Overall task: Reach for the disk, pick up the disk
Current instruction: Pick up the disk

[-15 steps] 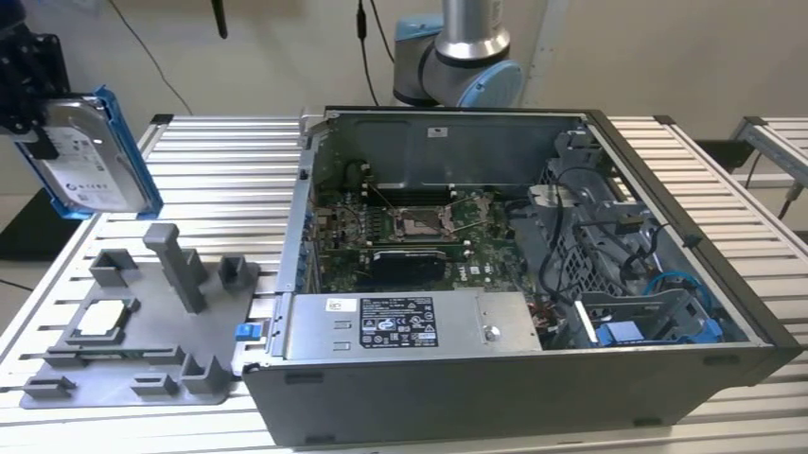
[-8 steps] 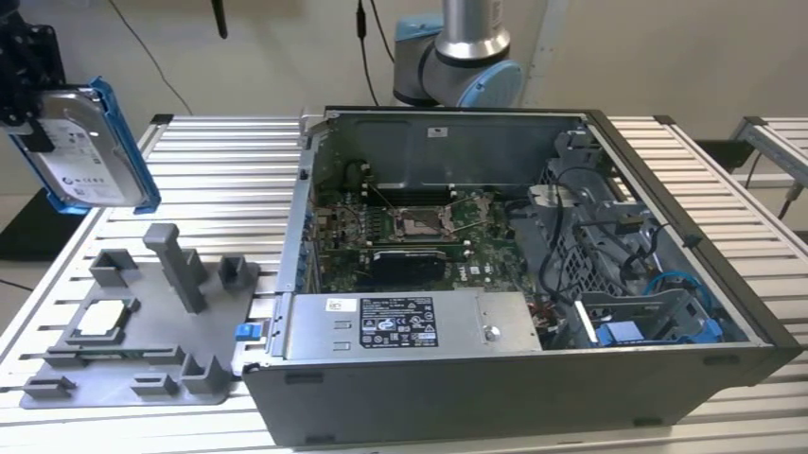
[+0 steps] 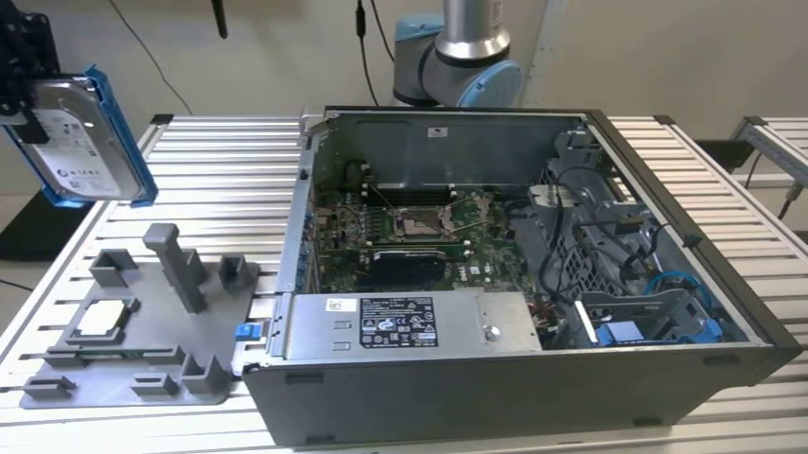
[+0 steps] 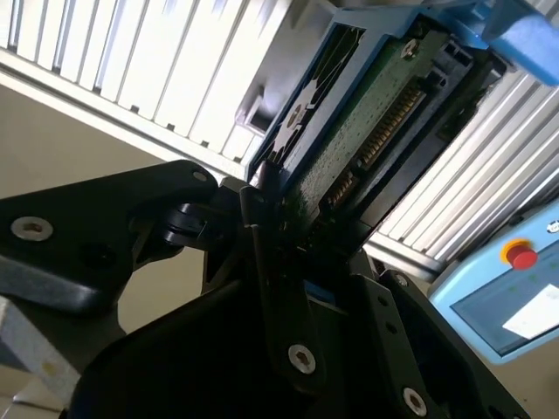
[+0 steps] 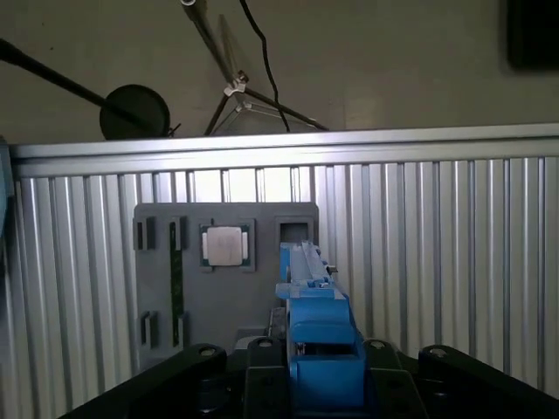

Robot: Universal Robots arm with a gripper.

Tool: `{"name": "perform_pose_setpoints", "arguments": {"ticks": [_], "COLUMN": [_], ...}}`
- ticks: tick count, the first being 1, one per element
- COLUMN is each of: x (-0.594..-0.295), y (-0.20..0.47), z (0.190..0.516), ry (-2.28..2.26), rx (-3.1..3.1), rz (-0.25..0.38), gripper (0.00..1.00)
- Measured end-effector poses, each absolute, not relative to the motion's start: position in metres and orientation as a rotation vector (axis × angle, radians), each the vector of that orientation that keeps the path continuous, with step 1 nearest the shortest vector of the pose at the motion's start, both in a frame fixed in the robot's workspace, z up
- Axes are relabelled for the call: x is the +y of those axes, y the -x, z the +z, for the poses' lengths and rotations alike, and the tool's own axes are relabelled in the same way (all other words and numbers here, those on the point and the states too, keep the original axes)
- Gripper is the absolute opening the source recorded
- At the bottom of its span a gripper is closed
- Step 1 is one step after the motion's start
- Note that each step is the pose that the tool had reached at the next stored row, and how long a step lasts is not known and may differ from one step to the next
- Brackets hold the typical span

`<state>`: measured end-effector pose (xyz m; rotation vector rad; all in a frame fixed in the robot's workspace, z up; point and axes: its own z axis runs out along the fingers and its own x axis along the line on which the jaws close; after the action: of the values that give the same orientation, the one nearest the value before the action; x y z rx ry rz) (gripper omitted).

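1. Gripper (image 4: 293, 218) is clamped shut on the disk (image 4: 367, 131). Black fingers (image 4: 266, 262) pinch one end, with the green board side showing in the second wrist view.
2. In the exterior view the disk (image 3: 86, 142) hangs tilted at the view's left, label outward, with open air above the slatted table (image 3: 215, 161).
3. Grey fixture plate (image 3: 127, 364) with the chip (image 3: 104, 320) lies below. The open computer case (image 3: 505, 378) is well apart, at the view's right.
4. The frame's left edge cuts off the arm holding the disk. In the first wrist view the disk is edge-on, its faces hidden.

We log a slatted aluminium table (image 3: 215, 151) under uneven, bright light. Behind the table: a plain pale wall (image 3: 278, 47), with black cables (image 3: 361, 28) hanging down. Beside the table: a second slatted bench (image 3: 781, 142). Beyond the table's far edge: a tripod (image 5: 236, 89).
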<state>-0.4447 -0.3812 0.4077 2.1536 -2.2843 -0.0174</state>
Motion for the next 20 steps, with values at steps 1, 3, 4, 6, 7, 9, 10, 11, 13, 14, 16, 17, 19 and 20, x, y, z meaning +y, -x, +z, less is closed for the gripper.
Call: {"name": "perform_pose_setpoints", "arguments": {"ticks": [1,3,4,6,7,9,10,11,13,14,16,17,19,20], "x": [-0.381,-0.381,-0.381,-0.381,-0.381,-0.381,-0.381,-0.381,-0.381,-0.381,-0.381,-0.381,-0.381,-0.381], "y": [0.445,0.445,0.445,0.445,0.445,0.445,0.445,0.445,0.445,0.445,0.445,0.445,0.445,0.445], "z": [0.409,0.411,0.412,0.414,0.415,0.418,0.419,0.420,0.423,0.424,0.426,0.427,0.429,0.430], "ry": [-2.154,-2.154,-2.154,-2.154,-2.154,-2.154,-2.154,-2.155,-2.155,-2.155,-2.155,-2.155,-2.155,-2.155], "rx": [-2.284,-2.284,-2.284,-2.285,-2.285,-2.285,-2.285,-2.285,-2.285,-2.285,-2.285,-2.285,-2.285,-2.285], "rz": [-0.017,-0.017,-0.017,-0.016,-0.016,-0.016,-0.016,-0.016,-0.016,-0.015,-0.015,-0.015,-0.015,-0.015], "gripper": [0.00,0.00,0.00,0.00,0.00,0.00,0.00,0.00,0.00,0.00,0.00,0.00,0.00,0.00]}}
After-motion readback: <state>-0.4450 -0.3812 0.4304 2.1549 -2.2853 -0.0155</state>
